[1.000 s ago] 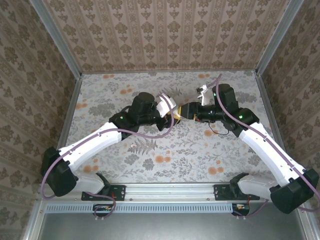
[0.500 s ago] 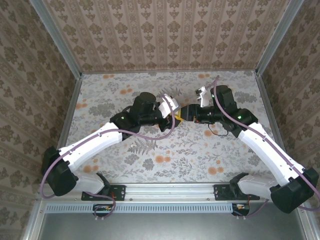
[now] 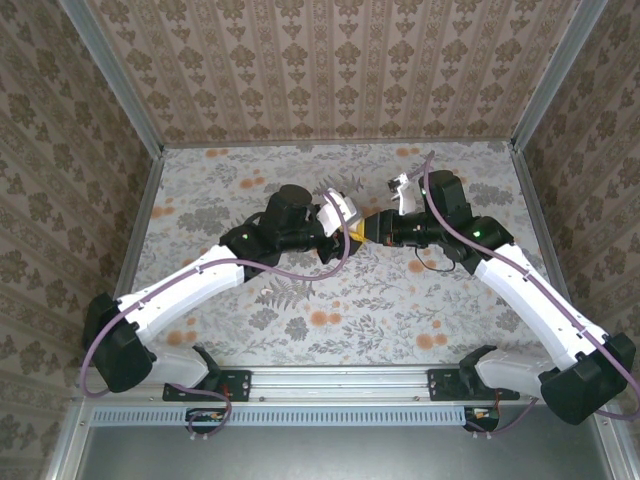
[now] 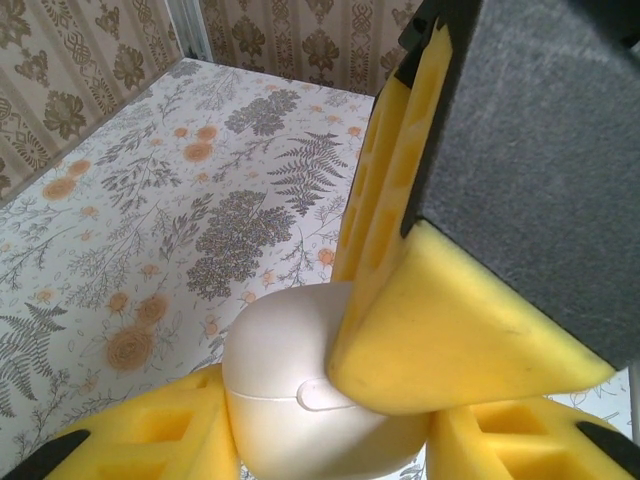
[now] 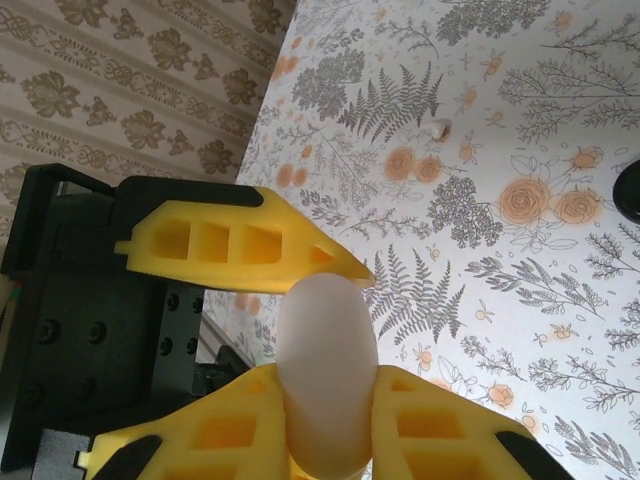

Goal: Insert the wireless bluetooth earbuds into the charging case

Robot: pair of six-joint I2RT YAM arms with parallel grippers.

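Step in hand (judged): prep of the charging case point(image 4: 290, 370) for loading, i.e. lid opening; no bud insertion had begun. The case was off-white and rounded, and was held clear of the table point(image 4: 150, 200), approx. mid-table, between both arms. The left gripper point(image 3: 343, 226) was clamped on the lower body of the case, w/ one yellow finger on each side in the left wrist view. The right gripper point(image 3: 372, 229) was narrowed onto the same case from the opposite side; the right wrist view showed the case seated between its two fingers and touching both. Orientation: the long axis ran out along the right gripper's fingers, w/ the rounded free end pointing away from the right wrist and toward the left gripper. The seam point(image 4: 255, 397) ran across the case in the left wrist view, w/ a small tab point(image 4: 318, 394) on it facing that camera, just under the right gripper's near finger. Lid state: apparently closed; no gap was visible at the seam. Next move (judged): the left must hold the base firm while the right levers the upper half about the hinge; slip risk is high on the smooth shell. The earbuds could not be ID'd w/ certainty; a small pale item point(image 5: 437, 128) lay on the table, well apart from the case, and may be one.
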